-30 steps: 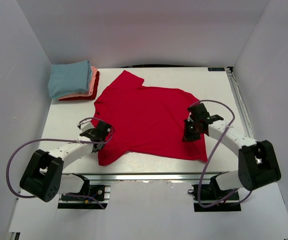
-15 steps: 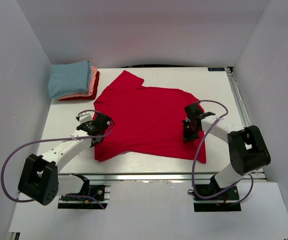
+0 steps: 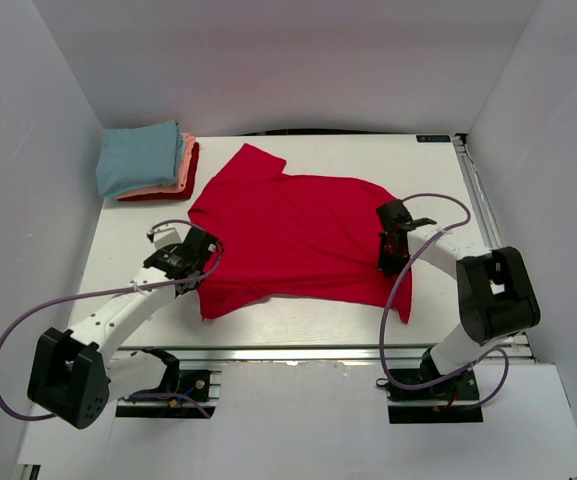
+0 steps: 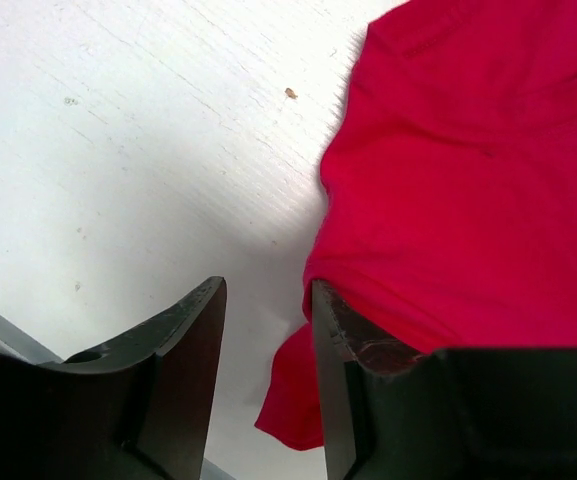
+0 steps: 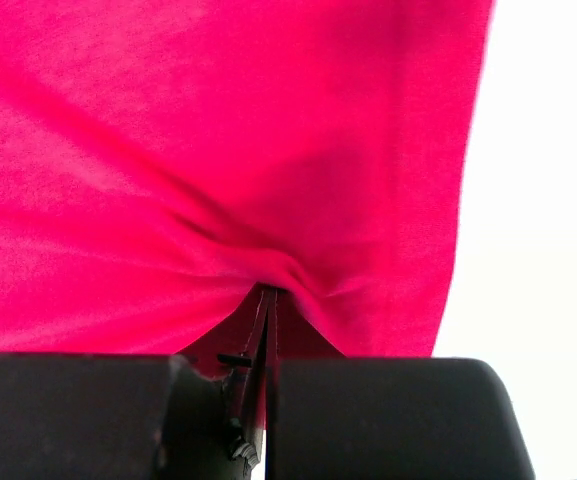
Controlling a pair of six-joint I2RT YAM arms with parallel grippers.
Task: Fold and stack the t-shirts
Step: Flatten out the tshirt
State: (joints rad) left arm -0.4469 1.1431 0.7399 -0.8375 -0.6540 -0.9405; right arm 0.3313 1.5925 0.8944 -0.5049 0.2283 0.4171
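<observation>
Two claws work opposite sides of the red shirt point(image 3: 293, 235), which lies spread open and mostly flat in the middle of the table point(image 3: 118, 270), one sleeve reaching toward the far left. The right claw point(image 3: 390, 262) is down on the shirt's right edge with its jaws together, clamped on a small ridge of red cloth that puckers up into them in its wrist view. That pinch looks meant to give a firm hold for drawing the cloth taut or lifting that side over into a fold. The left claw point(image 3: 202, 268) is raised above the table at the shirt's near-left corner with its jaws apart. One finger rests against the red hem and the gap shows mostly bare table, so it seems to be holding nothing, though its wrist view is too tight to tell whether a scrap of the edge lies between the jaws. The near-left corner is rumpled and curls under a little, which would need smoothing for a clean fold. At the far-left corner stands the stack point(image 3: 148, 160) of folded shirts, light blue on top, salmon-pink under it and red at the bottom. It sits just beside the spread shirt's sleeve but apart from it. White walls point(image 3: 28, 150) close in on three sides, and each arm's purple cable point(image 3: 38, 300) loops out over the table near the cloth, where it could snag during a sweep.
</observation>
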